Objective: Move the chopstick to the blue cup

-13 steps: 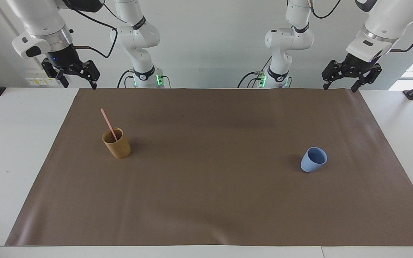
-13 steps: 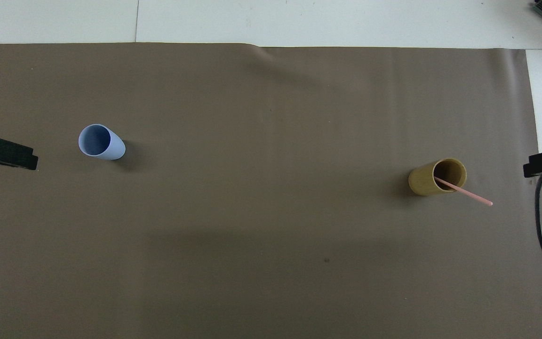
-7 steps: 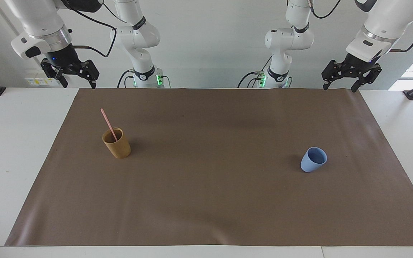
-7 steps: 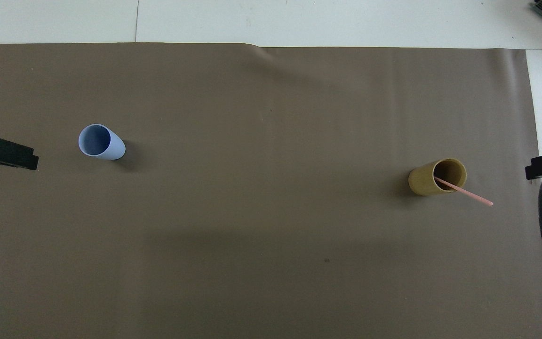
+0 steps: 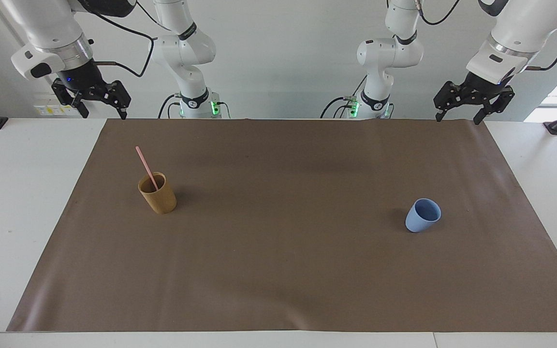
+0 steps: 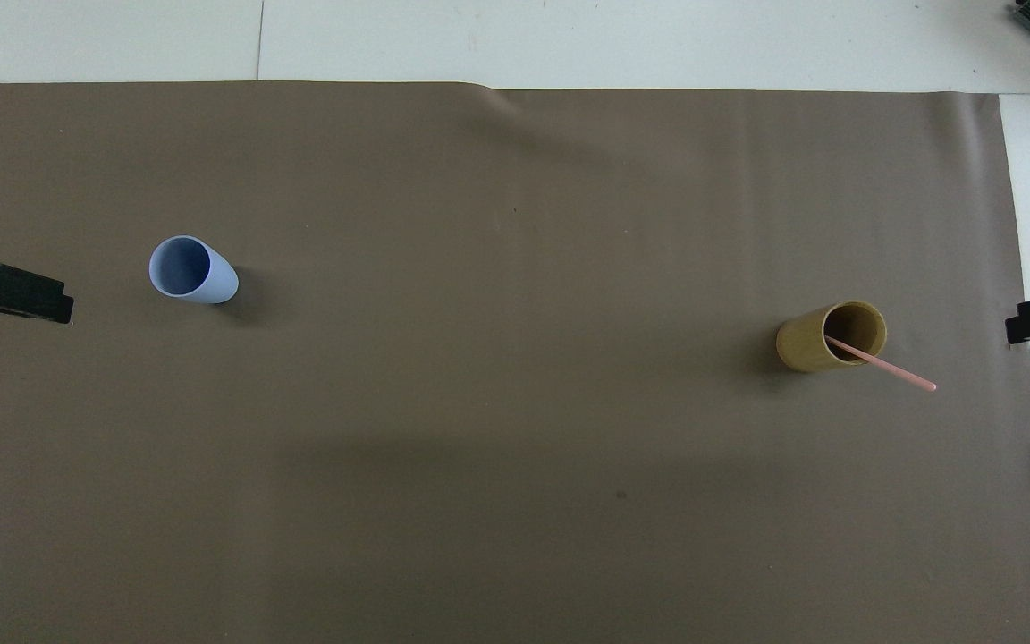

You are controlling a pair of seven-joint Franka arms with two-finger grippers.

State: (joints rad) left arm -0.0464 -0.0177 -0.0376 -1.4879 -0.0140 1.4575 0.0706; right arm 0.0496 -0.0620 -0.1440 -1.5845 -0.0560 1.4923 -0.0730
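1. Standing tilted in the tan cup (image 5: 157, 194), the chopstick (image 5: 145, 166) leans on the rim with its upper end sticking out toward the right arm's end of the worktop (image 5: 17, 193); the task is not yet begun.
2. The blue cup (image 5: 422, 215) sits upright and empty on the brown mat (image 5: 288, 266), well apart from the tan cup, toward the left arm's end.
3. The right gripper (image 5: 97, 99) hangs raised over the robots' edge of the mat, jaws released and holding nothing.
4. The left gripper (image 5: 461, 103) waits raised at the mat's corner by its own end, jaws likewise released and empty.
5. Risks, as I judge them: the stick is thin and slanted, so the jaws closing slightly off line could miss it or flick it out.
6. Pulling it sideways instead of along its lean could tip the tan cup.
7. The blue cup is short against the stick's length, so a careless drop might topple it.
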